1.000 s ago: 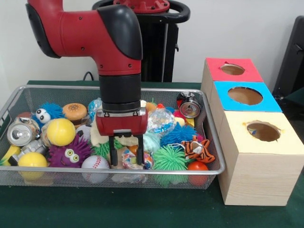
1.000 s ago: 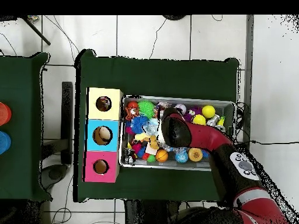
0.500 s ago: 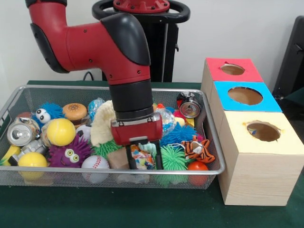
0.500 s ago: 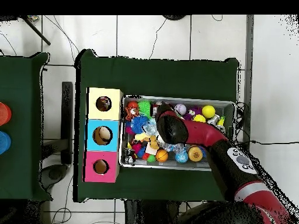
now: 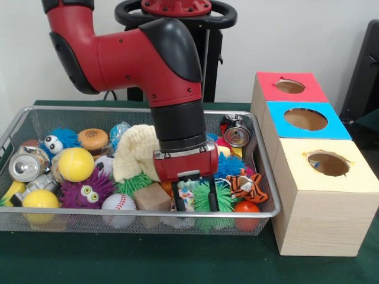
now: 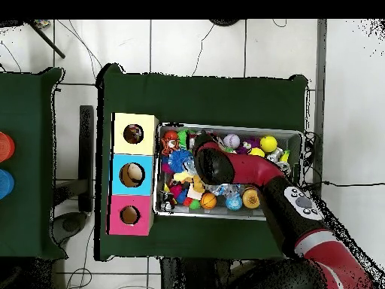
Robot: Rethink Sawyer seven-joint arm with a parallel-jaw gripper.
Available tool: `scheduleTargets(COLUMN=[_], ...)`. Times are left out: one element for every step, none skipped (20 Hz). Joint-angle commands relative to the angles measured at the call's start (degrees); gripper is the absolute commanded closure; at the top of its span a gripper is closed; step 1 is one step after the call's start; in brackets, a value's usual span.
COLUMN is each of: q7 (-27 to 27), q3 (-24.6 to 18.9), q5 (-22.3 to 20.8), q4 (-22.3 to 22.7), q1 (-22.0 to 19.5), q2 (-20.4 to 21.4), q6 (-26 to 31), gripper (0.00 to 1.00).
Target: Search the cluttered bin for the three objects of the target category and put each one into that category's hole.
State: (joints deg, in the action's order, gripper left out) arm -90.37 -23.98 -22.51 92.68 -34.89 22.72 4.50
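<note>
Gripper (image 5: 194, 201) sits low in the front view's centre, fingers (image 5: 179, 200) down in the clutter and open around a small multicoloured crinkly toy (image 5: 188, 195). It has no grip on the toy yet. Which category is the target isn't shown, so this toy may or may not be one of the three.

Right beside the fingers: green spiky ball (image 5: 214, 198) touching on the right, tan block (image 5: 152, 197) on the left, cream knitted thing (image 5: 137, 152) up-left against the wrist. Tiger toy (image 5: 247, 185) further right, orange ball (image 5: 246, 209) below it, baseball (image 5: 119, 203) lower left. Wire bin (image 5: 260, 160) holds it all.

Boxes stand at the right of the frame, outside the bin: yellow hole (image 5: 328, 163) nearest, blue hole (image 5: 305, 119) behind it, red hole (image 5: 290, 86) furthest back. In the overhead view the arm (image 6: 248, 171) covers the bin's middle, gripper hidden.

Risks, as a judgement:
- Thin, floppy toy could slip out on the lift if only an edge is pinched.
- Spikes of the green ball may snag on a finger and drag it up too.
- Wrist pressing the cream thing could shove the neighbours and bury other targets.
- Carrying rightward, the toy could clip the bin rim or box edge and drop on the green cloth (image 5: 177, 260).
- Wrong hole if the category is misjudged.
</note>
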Motion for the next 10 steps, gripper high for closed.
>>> scheduleTargets(q7=[-4.6, -4.7, -5.1, -5.2, -5.5, -5.8, -6.3, -6.2, -6.2, -6.1], q3=[1.4, 1.6, 1.9, 2.0, 2.2, 2.4, 2.4, 2.1, 1.8, 1.5], q5=[-2.2, -2.2, -2.0, -2.1, -1.9, -1.8, -1.6, -1.6, -1.6, -1.6], q4=[-4.5, -4.5, -4.5, -4.5, -4.5, -4.4, -4.3, -4.2, -4.1, -4.0], q1=[2.1, 2.2, 2.5, 2.3, 2.4, 2.5, 2.5, 2.2, 2.0, 1.7], q2=[0.4, 0.5, 0.7, 0.7, 0.8, 0.8, 0.9, 0.8, 0.8, 0.7], q6=[-1.4, -1.6, -2.1, -2.5, -2.8, -3.0, -3.8, -3.7, -3.6, -3.6], gripper=[0.0, 0.0, 0.0, 0.0, 0.0, 0.0, 1.0, 1.0, 1.0, 1.0])
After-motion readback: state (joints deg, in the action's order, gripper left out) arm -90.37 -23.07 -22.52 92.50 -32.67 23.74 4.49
